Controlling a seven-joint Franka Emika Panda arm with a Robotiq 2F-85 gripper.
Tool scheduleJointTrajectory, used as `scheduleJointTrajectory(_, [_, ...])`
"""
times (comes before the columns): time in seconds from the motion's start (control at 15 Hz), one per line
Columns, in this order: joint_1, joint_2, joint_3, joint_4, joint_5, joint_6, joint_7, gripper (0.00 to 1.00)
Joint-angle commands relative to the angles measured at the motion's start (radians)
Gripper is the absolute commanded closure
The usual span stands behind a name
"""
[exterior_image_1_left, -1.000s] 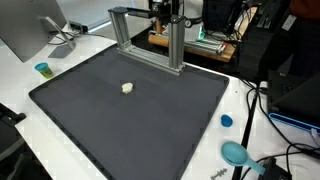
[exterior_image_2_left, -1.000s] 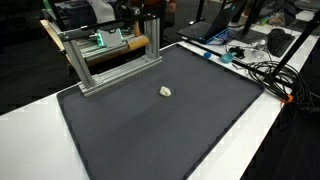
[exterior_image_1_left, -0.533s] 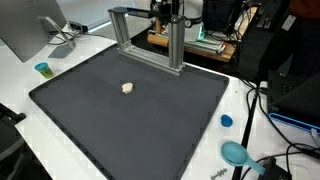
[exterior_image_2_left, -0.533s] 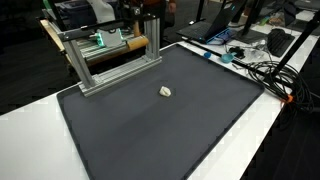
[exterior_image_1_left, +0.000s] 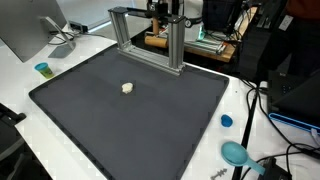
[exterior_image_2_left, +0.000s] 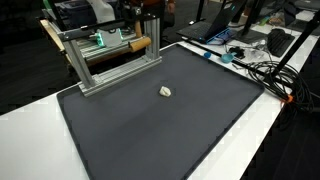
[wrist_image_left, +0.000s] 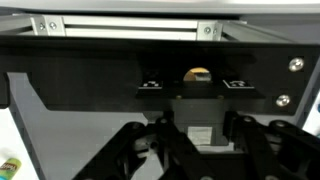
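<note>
Up at the top centre of an exterior view, my gripper (exterior_image_1_left: 165, 12) hangs just behind the aluminium frame (exterior_image_1_left: 177, 45). Its jaws are about half open, and something sits between them. In the wrist view the gripper (wrist_image_left: 200, 145) fills the bottom edge, and the aluminium frame (wrist_image_left: 130, 27) crosses the top as a silver bar.

The frame stands along the far edge of the dark mat (exterior_image_1_left: 130, 125), which spreads wide below it toward the bottom of both exterior views. A pale lump (exterior_image_1_left: 127, 88) lies near the mat's middle, well apart from the frame.

Around the mat runs the white table (exterior_image_1_left: 20, 95). On it are a teal cup (exterior_image_1_left: 42, 69) at the left edge, a blue cap (exterior_image_1_left: 226, 121) at lower right, a monitor (exterior_image_1_left: 25, 30) at upper left, and cables (exterior_image_2_left: 265, 70) at the right.
</note>
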Motion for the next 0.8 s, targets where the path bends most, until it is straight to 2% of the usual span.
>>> scheduleJointTrajectory(0.0, [-0.013,0.064,-0.018,0.046,0.024,0.15,0.01,0.78])
scheduleJointTrajectory(0.27, [-0.003,0.221,0.009,0.185,0.022,0.26,0.042,0.78])
scheduleJointTrajectory(0.4, [-0.004,0.305,0.043,0.278,0.003,0.253,0.075,0.78])
scheduleJointTrajectory(0.53, [0.007,0.387,0.071,0.378,-0.002,0.197,0.095,0.78])
scheduleJointTrajectory(0.6, [-0.001,0.29,0.048,0.257,0.0,0.244,0.063,0.53])
scheduleJointTrajectory(0.73, [0.008,0.363,0.068,0.329,-0.001,0.23,0.081,0.53])
